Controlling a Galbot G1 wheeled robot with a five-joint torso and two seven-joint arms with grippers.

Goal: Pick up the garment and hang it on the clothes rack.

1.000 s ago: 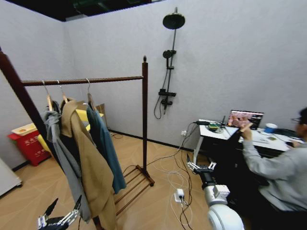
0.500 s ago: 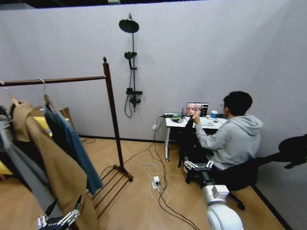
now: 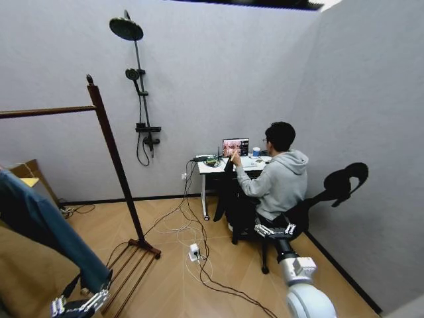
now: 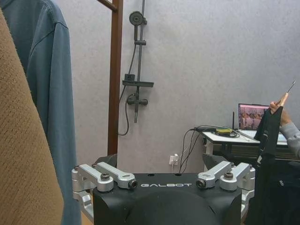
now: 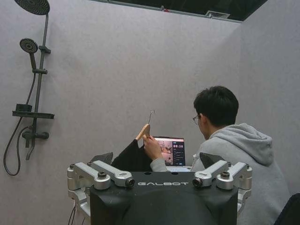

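A black shower stand (image 3: 138,93) is mounted on the grey wall (image 3: 218,73), with a round head at the top and a hand shower below it. A white desk (image 3: 211,167) is placed against the same wall, and an open laptop (image 3: 236,146) is set on it, with a blue cup (image 3: 256,151) just beside. White and black cables (image 3: 199,245) are spread over the wooden floor (image 3: 232,278), and a white power strip (image 3: 194,252) is seen among them. A long tan coat (image 4: 23,154) is hung near the camera in the left wrist view.
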